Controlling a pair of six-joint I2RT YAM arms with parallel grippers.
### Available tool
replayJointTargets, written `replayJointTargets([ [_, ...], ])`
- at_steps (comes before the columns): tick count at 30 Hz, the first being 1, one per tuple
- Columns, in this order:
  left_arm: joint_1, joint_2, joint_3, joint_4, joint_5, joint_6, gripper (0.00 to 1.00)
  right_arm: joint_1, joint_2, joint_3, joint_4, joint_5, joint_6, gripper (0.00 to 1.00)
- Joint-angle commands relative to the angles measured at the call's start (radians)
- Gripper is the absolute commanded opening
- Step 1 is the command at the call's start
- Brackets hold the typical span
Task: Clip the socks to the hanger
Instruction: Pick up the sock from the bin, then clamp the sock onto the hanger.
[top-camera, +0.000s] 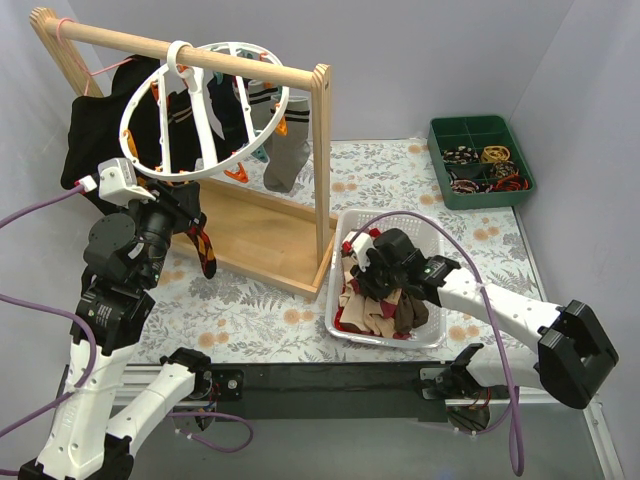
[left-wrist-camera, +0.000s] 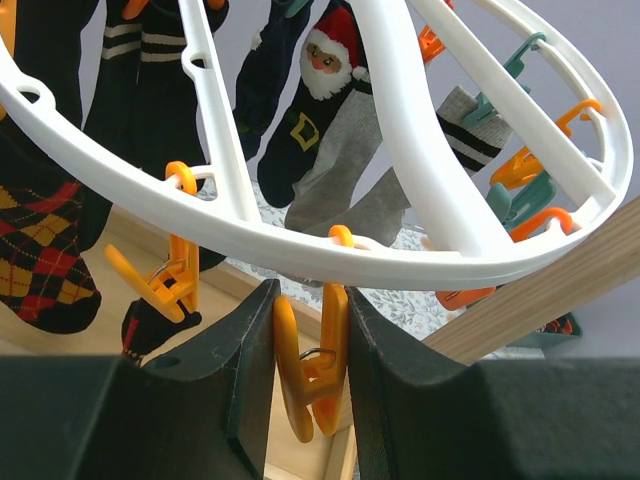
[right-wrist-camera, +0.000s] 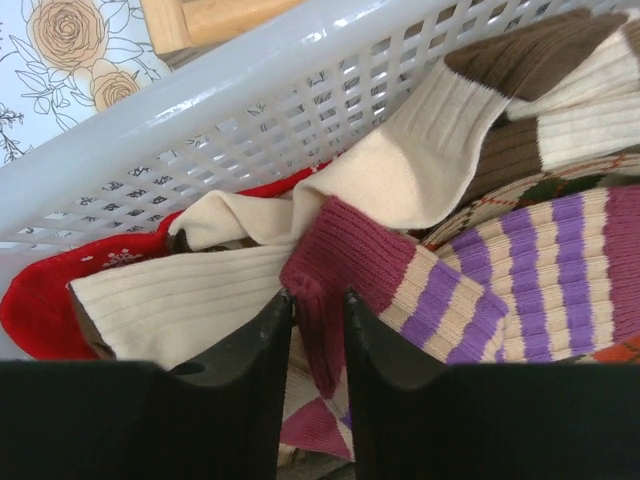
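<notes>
The white ring hanger hangs tilted from the wooden rail, with several socks clipped to it. In the left wrist view its rim crosses above my left gripper, which is shut on a dangling orange clothespin. My left gripper sits under the ring's near edge. My right gripper is down in the white basket. In the right wrist view my right gripper is closing on the cuff of the maroon sock with purple stripes, among beige, red and brown socks.
The wooden rail stand stands at back left with a black garment draped on it. A green tray of small items sits at back right. The basket lies next to the stand's base.
</notes>
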Motion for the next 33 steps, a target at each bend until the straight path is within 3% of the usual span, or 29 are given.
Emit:
replayJointTargets([
  [1, -0.003, -0.004, 0.027, -0.106, 0.020, 0.012, 0.12, 0.009, 0.018, 0.045, -0.021, -0.031, -0.033, 0.25],
  [3, -0.003, -0.003, 0.030, -0.106, 0.023, 0.014, 0.12, 0.010, 0.004, 0.058, -0.037, -0.032, -0.035, 0.08],
  [5, -0.003, -0.001, 0.036, -0.106, 0.025, 0.014, 0.12, 0.010, -0.030, 0.094, -0.047, -0.029, -0.035, 0.01],
  [13, -0.003, 0.012, 0.034, -0.095, 0.032, -0.006, 0.12, 0.010, -0.180, 0.308, -0.054, -0.003, -0.045, 0.01],
  [17, -0.003, 0.020, 0.040, -0.084, 0.035, -0.020, 0.12, 0.018, -0.185, 0.437, -0.012, -0.083, -0.044, 0.01],
  [24, -0.001, 0.049, 0.066, -0.090, 0.037, -0.050, 0.12, 0.059, -0.159, 0.508, 0.264, -0.182, 0.022, 0.01],
  [27, -0.003, 0.058, 0.076, -0.097, 0.029, -0.057, 0.12, 0.102, -0.076, 0.562, 0.328, -0.203, 0.045, 0.01],
  [31, -0.003, 0.061, 0.077, -0.101, 0.018, -0.087, 0.11, 0.219, 0.005, 0.576, 0.440, -0.111, 0.005, 0.01],
  [33, -0.003, 0.066, 0.079, -0.113, 0.015, -0.110, 0.08, 0.297, 0.036, 0.528, 0.535, 0.031, -0.035, 0.01],
])
